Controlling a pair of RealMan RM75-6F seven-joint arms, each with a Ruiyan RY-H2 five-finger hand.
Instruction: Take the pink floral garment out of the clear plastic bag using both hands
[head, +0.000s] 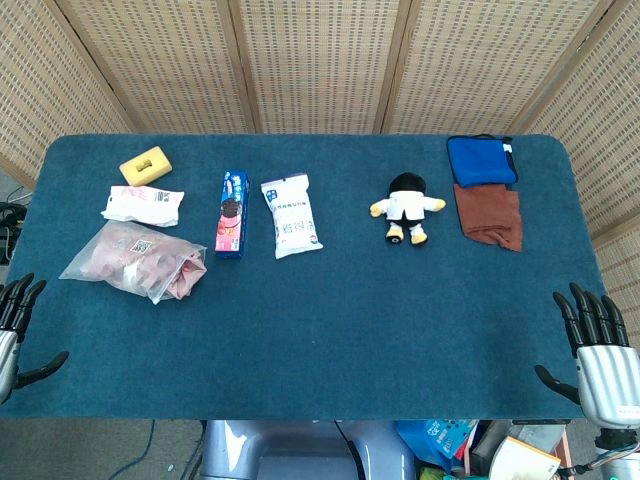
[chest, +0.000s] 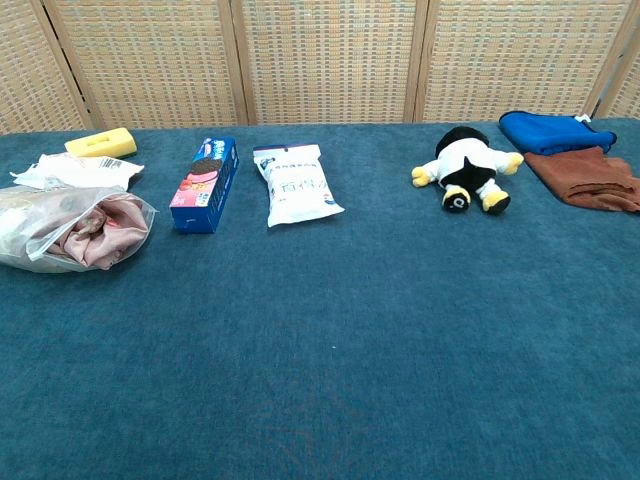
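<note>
A clear plastic bag (head: 128, 258) (chest: 40, 225) lies on the left side of the blue table, its mouth facing right. The pink floral garment (head: 183, 275) (chest: 105, 235) is bunched inside and pokes out at the mouth. My left hand (head: 14, 330) hangs at the table's front left corner, fingers apart, holding nothing, well above the height of the bag. My right hand (head: 600, 350) is at the front right corner, also open and empty. The chest view shows neither hand.
Behind the bag sit a white packet (head: 143, 204) and a yellow sponge (head: 146, 165). To its right lie a blue cookie box (head: 231, 213), a white pouch (head: 291, 215), a plush doll (head: 407, 207), and blue (head: 481, 160) and brown (head: 489, 213) cloths.
</note>
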